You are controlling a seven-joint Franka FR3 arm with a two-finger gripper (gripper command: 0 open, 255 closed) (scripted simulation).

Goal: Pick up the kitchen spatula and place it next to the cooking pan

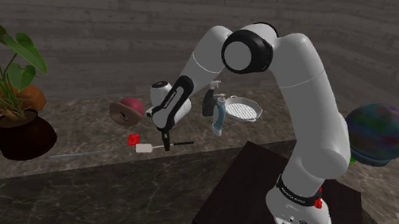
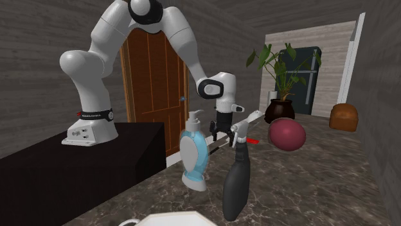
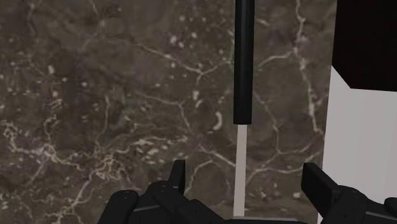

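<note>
From the wrist we see our black hand (image 3: 247,168) wide astride the black-handled spatula (image 3: 243,63), its end cropped; the shoulder view shows the white blade (image 1: 144,148).

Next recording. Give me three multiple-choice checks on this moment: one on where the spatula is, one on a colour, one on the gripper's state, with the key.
1. Where is the spatula?
A. Lifted off the surface
B. Lying flat on the marble counter, under the gripper
C. Standing upright on its blade

2. What colour is the spatula's handle grip?
A. Red
B. Blue
C. Black

3. How do the gripper's fingers stand?
A. Open, on either side of the pale shaft without touching it
B. Shut on the spatula
C. Shut on nothing

Key:
1 B: the wrist view shows it flat on the marble just beneath the fingers.
2 C: the grip is black, joined to a pale shaft.
3 A: the fingers stand well apart, with a gap to the shaft on each side.
</note>
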